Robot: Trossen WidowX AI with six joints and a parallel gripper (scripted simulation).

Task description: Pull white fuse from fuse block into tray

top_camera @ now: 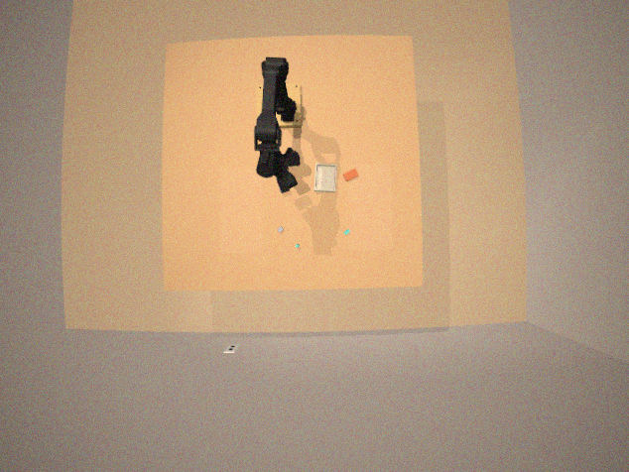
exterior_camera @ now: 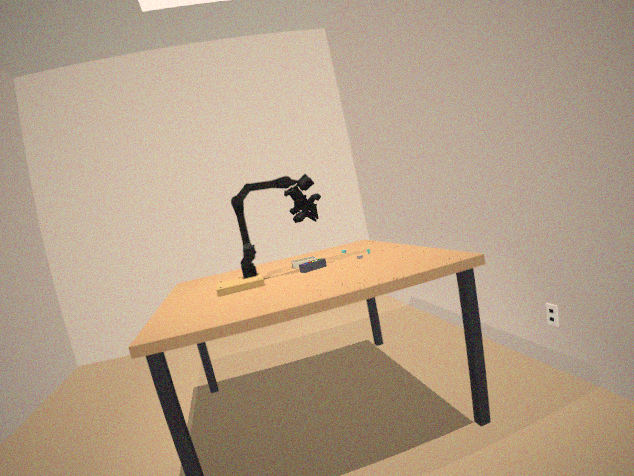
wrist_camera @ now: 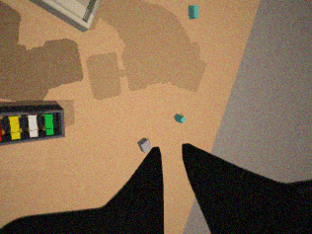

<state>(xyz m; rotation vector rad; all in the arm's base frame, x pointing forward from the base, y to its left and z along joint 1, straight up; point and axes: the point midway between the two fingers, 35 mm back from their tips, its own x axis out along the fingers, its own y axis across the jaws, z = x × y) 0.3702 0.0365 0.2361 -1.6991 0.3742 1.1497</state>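
Hanging high above the table (exterior_camera: 389,276), the jaws are clenched nearly together with nothing between them. The white fuse (wrist_camera: 33,125) sits upright in the fuse block (wrist_camera: 31,124), between a yellow fuse (wrist_camera: 15,127) and a green one (wrist_camera: 48,123). The tray (top_camera: 325,177) lies just beside the arm, near an orange block (top_camera: 349,175).

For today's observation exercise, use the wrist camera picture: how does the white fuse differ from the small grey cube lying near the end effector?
The white fuse sits slotted in the dark fuse block, between a yellow fuse and a green fuse; the grey cube lies loose on the bare table. The fuse looks elongated, the cube squat. The fuse is far left of the end effector; the cube is just beside one fingertip. Both are small, pale and unheld.
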